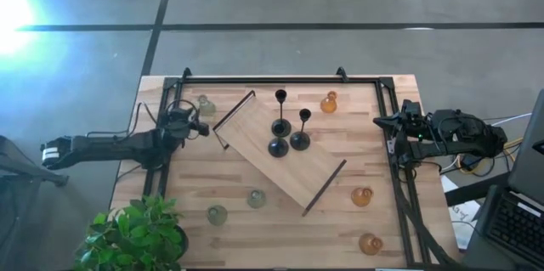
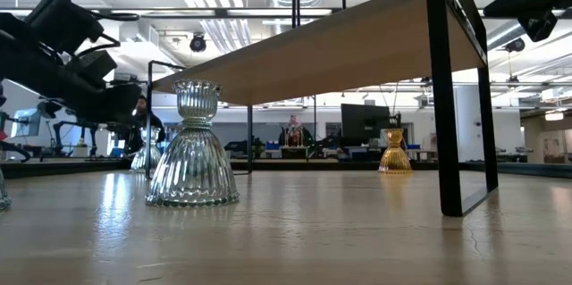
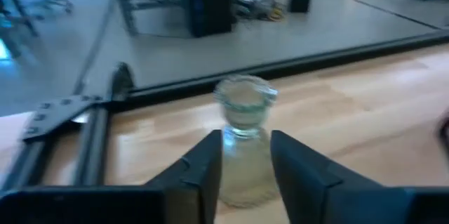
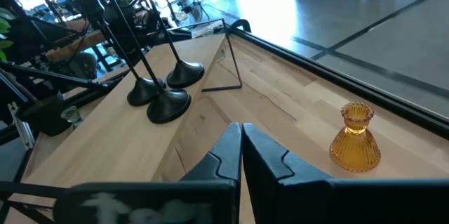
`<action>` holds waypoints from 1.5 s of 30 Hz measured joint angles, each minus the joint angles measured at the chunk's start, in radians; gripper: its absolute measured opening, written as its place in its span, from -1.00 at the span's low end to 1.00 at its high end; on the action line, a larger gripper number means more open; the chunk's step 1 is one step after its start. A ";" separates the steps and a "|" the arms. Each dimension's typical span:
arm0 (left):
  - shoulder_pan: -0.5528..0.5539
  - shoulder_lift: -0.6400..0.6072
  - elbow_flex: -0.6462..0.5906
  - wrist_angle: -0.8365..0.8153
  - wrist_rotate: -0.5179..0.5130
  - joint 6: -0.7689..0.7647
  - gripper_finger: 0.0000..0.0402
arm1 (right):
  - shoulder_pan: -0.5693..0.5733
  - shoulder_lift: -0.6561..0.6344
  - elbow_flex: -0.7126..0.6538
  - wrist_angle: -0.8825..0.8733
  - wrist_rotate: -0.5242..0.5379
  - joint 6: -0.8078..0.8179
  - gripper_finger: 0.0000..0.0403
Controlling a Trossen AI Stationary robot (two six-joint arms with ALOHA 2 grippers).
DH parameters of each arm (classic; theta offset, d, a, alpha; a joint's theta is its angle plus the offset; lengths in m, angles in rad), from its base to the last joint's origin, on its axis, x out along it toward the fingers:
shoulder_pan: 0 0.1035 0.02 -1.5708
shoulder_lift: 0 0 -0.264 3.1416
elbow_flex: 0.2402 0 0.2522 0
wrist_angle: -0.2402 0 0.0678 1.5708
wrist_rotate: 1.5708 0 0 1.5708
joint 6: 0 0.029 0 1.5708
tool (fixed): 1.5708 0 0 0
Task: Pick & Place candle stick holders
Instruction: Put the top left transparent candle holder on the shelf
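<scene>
Green holder [image 3: 243,140] ahead of left tool [image 3: 245,171] fingers; wood table [image 1: 204,177].

You have a pale wooden desk [image 1: 255,237] with a black frame [image 1: 280,79] along its edges. A large wooden board [image 1: 280,150] on black handles sits diagonally at its middle. Directly on the desk stand three pale green glass holders: one at the far left [image 1: 206,105] and two near the front [image 1: 218,215] [image 1: 257,198]. Three amber holders stand far centre [image 1: 329,102] and near right [image 1: 362,196] [image 1: 370,243]. A potted plant [image 1: 136,235] sits at the near-left corner.
</scene>
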 joint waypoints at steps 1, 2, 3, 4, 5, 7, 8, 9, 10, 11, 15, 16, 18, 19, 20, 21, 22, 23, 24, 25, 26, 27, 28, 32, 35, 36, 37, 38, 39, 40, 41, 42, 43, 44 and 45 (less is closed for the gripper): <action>0.001 0.000 0.000 0.000 -0.014 0.000 -0.30 | 0.000 0.000 0.000 0.000 0.000 0.000 -0.96; 0.001 0.001 -0.001 0.000 -0.015 -0.006 -0.24 | 0.000 0.000 0.000 0.000 0.000 0.000 -0.96; 0.002 0.001 -0.001 0.001 -0.007 -0.015 -0.19 | 0.000 0.000 0.000 0.000 0.000 0.000 -0.96; 0.002 0.001 -0.001 0.001 0.009 -0.029 -0.14 | 0.000 0.000 0.000 0.000 0.000 0.000 -0.96; 0.002 0.002 -0.001 0.003 0.029 -0.042 -0.10 | 0.000 0.000 0.000 0.000 0.000 0.000 -0.96; 0.004 0.007 -0.001 0.005 0.060 -0.047 -0.04 | 0.000 0.000 0.000 0.000 0.000 0.000 -0.96; 0.007 0.011 -0.001 0.005 0.061 -0.044 -0.02 | 0.000 0.000 0.000 0.000 0.000 0.000 -0.96; 0.013 0.015 -0.001 0.005 0.061 -0.041 -0.01 | 0.000 0.000 0.000 0.000 0.000 0.000 -0.96; 0.020 0.019 -0.001 0.006 0.061 -0.034 -0.01 | 0.000 0.000 0.000 0.000 0.000 0.000 -0.96; 0.028 0.024 -0.001 0.007 0.064 -0.030 -0.01 | 0.000 0.000 0.000 0.000 0.000 0.000 -0.96; 0.070 0.040 -0.002 0.024 0.120 -0.024 -0.02 | 0.000 0.000 0.000 0.000 0.000 0.000 -0.96; 0.081 0.046 -0.002 0.032 0.132 -0.021 -0.02 | 0.000 0.000 0.000 0.000 0.000 0.000 -0.96; 0.101 0.055 -0.002 0.047 0.142 -0.003 -0.01 | 0.000 0.000 0.000 0.000 0.000 0.000 -0.96; 0.109 0.060 -0.002 0.055 0.143 0.005 -0.02 | 0.000 0.000 0.000 0.000 0.000 0.000 -0.96; 0.119 0.065 -0.002 0.062 0.146 0.015 -0.02 | 0.000 0.000 0.000 0.000 0.000 0.000 -0.96; 0.128 0.069 -0.002 0.071 0.156 0.029 -0.02 | 0.000 0.000 0.000 0.000 0.000 0.000 -0.96; 0.138 0.074 -0.002 0.081 0.169 0.039 -0.02 | 0.000 0.000 0.000 0.000 0.000 0.000 -0.96; 0.149 0.083 -0.002 0.096 0.193 0.055 -0.02 | 0.000 0.000 0.000 0.000 0.000 0.000 -0.96; 0.160 0.092 -0.002 0.113 0.219 0.071 -0.02 | 0.000 0.000 0.000 0.000 0.000 0.000 -0.96; 0.171 0.102 -0.002 0.124 0.243 0.087 -0.02 | 0.000 0.000 0.000 0.000 0.000 0.000 -0.96; 0.183 0.114 -0.002 0.138 0.257 0.099 -0.02 | 0.000 0.000 0.000 0.000 0.000 0.000 -0.96; 0.192 0.125 -0.002 0.157 0.264 0.108 -0.02 | 0.000 0.000 0.000 0.000 0.000 0.000 -0.96; 0.202 0.136 -0.002 0.174 0.265 0.117 -0.02 | 0.000 0.000 0.000 0.000 0.000 0.000 -0.96; 0.242 0.183 -0.002 0.221 0.270 0.129 -0.02 | 0.000 0.000 0.000 0.000 0.000 0.000 -0.96; 0.272 0.223 -0.002 0.266 0.319 0.140 -0.02 | 0.000 0.000 0.000 0.000 0.000 0.000 -0.96; 0.280 0.240 -0.002 0.279 0.334 0.142 -0.02 | 0.000 0.000 0.000 0.000 0.000 0.000 -0.96; 0.286 0.255 -0.002 0.292 0.346 0.144 -0.02 | 0.000 0.000 0.000 0.000 0.000 0.000 -0.96; 0.292 0.270 -0.002 0.307 0.348 0.148 -0.02 | 0.000 0.000 0.000 0.000 0.000 0.000 -0.96; 0.298 0.286 -0.002 0.327 0.348 0.153 -0.02 | 0.000 0.000 0.000 0.000 0.000 0.000 -0.96; 0.302 0.300 -0.002 0.346 0.348 0.158 -0.02 | 0.000 0.000 0.000 0.000 0.000 0.000 -0.96; 0.307 0.315 -0.002 0.361 0.348 0.159 -0.01 | 0.000 0.000 0.000 0.000 0.000 0.000 -0.96; 0.312 0.329 -0.002 0.377 0.349 0.160 -0.01 | 0.000 0.000 0.000 0.000 0.000 0.000 -0.96; 0.316 0.343 -0.002 0.396 0.350 0.160 -0.01 | 0.000 0.000 0.000 0.000 0.000 0.000 -0.96; 0.321 0.358 -0.001 0.416 0.355 0.160 -0.01 | 0.000 0.000 0.000 0.000 0.000 0.000 -0.96; 0.327 0.372 0.000 0.428 0.363 0.161 -0.01 | 0.000 0.000 0.000 0.000 0.000 0.000 -0.96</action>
